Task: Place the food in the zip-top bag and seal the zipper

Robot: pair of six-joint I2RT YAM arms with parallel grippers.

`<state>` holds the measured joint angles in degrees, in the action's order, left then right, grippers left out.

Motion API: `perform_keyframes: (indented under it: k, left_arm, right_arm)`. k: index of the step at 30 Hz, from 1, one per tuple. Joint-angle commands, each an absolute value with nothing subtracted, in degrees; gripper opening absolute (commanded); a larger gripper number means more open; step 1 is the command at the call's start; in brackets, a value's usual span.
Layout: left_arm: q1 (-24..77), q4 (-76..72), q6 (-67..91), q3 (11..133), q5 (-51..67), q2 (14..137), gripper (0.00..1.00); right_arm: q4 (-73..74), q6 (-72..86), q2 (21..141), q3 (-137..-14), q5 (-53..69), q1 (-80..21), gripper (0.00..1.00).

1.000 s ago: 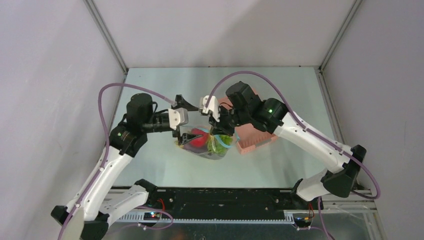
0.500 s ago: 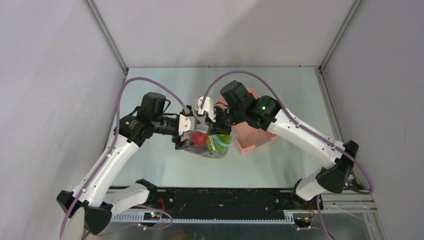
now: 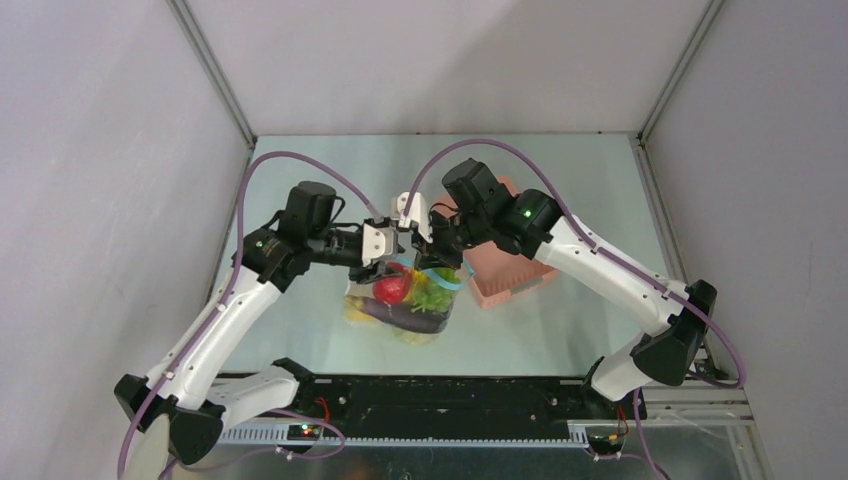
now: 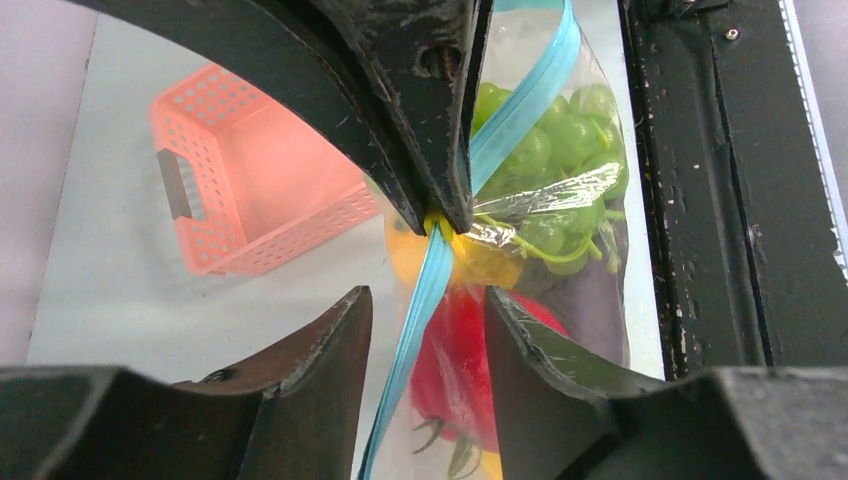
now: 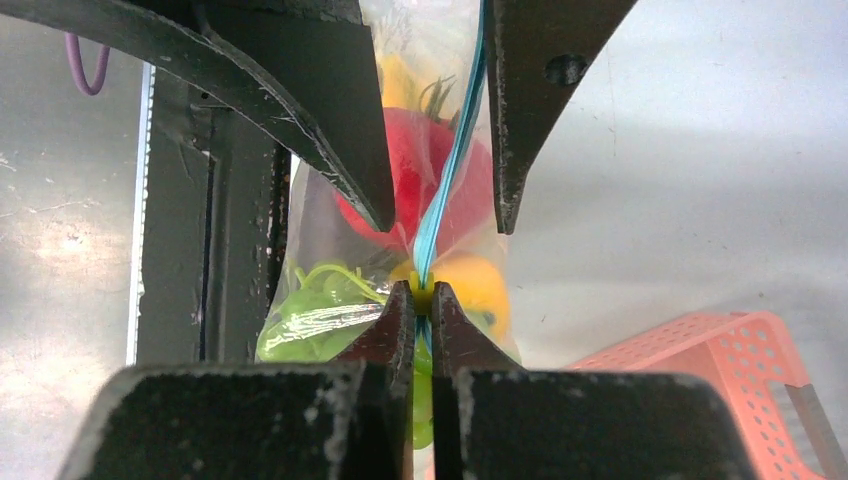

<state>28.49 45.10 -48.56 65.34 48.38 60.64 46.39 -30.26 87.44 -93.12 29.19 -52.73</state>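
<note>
The food [image 3: 392, 288] was already inside the zip-top bag [image 3: 400, 322], which hung upright over the counter [image 3: 560, 330]. The right end effector [image 5: 420, 295] was pinched on the zipper [image 4: 512, 100]. The left end effector [image 4: 428, 300] straddled the strip, jaws partly apart. Sealing appeared unfinished.

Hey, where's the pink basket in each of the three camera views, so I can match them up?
Top view: the pink basket sits just right of centre.
Left wrist view: upper left.
Right wrist view: lower right corner.
Shared landmark: the blue zipper strip, visible in all three.
</note>
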Motion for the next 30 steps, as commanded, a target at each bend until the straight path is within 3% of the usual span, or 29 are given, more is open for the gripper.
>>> perform_keyframes:
  k: [1,5,6,8,16,30]
  left_arm:
    - [31.61,46.53,-51.34,66.75,44.67,61.67,0.49]
    - [31.93,46.35,-50.47,66.4,43.98,61.17,0.27]
    - [31.96,46.16,-50.19,66.08,43.92,60.91,0.12]
    - [31.96,44.68,-48.35,65.38,43.52,60.14,0.01]
    - [31.89,33.34,-42.67,54.65,38.69,51.36,0.0]
    - [25.96,34.49,-41.03,53.44,39.5,50.44,0.0]
  right_arm:
    - [38.71,-29.15,87.32,-93.98,29.32,-54.0,0.0]
    - [37.64,-28.3,86.79,-92.68,28.48,-54.01,0.0]
    - [37.36,-28.17,86.55,-91.9,28.43,-54.03,0.0]
    - [36.53,-27.83,85.72,-90.69,28.3,-54.03,0.0]
    - [38.64,-25.38,82.03,-84.17,24.38,-51.39,0.0]
    - [47.53,-21.03,73.14,-76.69,15.46,-45.38,0.02]
